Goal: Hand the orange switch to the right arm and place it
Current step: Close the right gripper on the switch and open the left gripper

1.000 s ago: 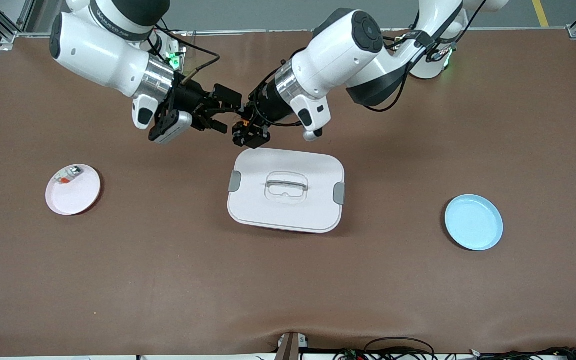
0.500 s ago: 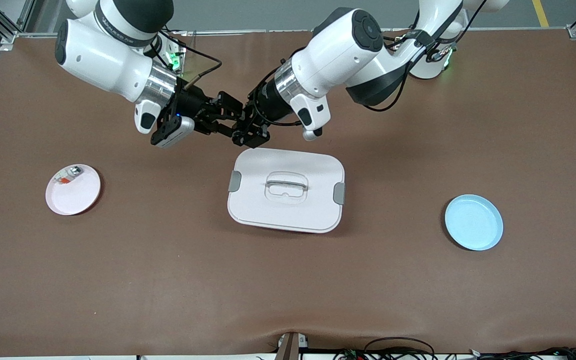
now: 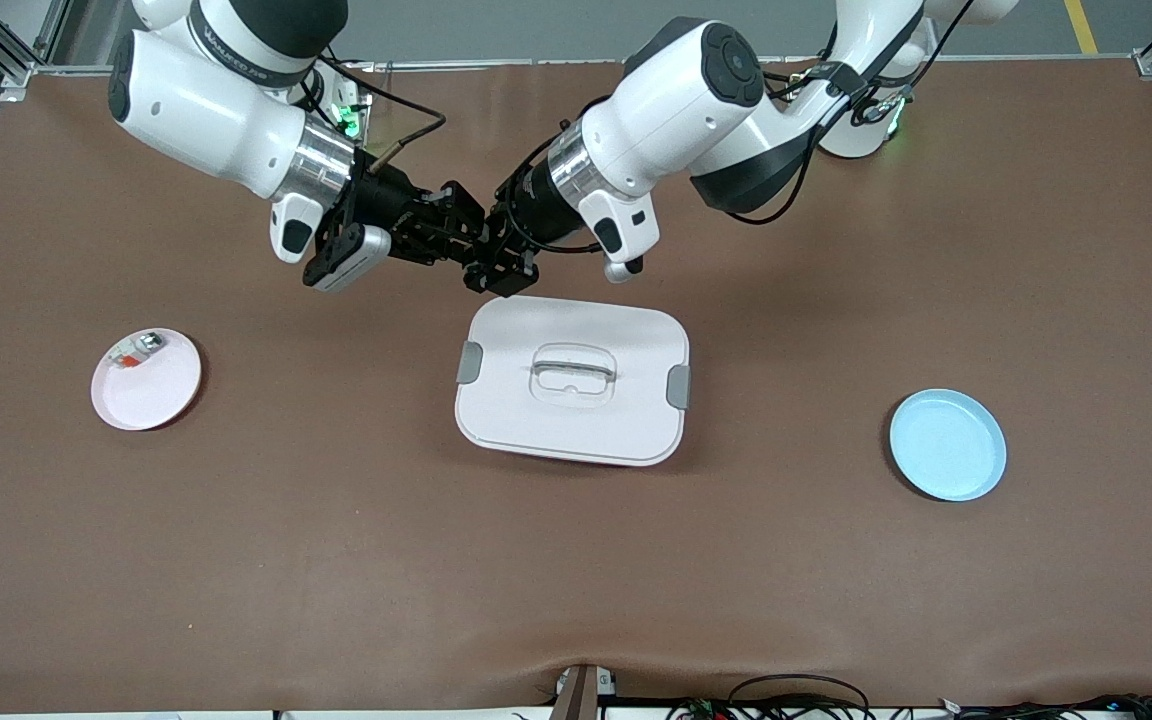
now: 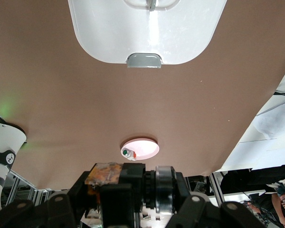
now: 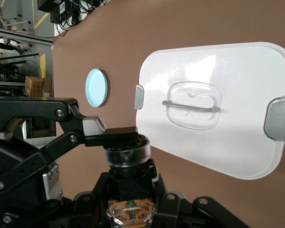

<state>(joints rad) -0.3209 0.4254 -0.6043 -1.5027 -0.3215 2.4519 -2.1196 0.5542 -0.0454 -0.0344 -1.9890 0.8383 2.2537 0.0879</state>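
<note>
The tiny black-bodied orange switch [image 5: 128,154] hangs over the table, apparently pinched by both the left gripper [image 3: 492,262] and the right gripper [image 3: 464,232], which closes in from roughly ten o'clock.

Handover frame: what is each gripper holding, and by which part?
Both grippers, left and right, are shut on the orange switch, above the table beside the white lid. Which part of the switch each one clamps cannot be told.
</note>
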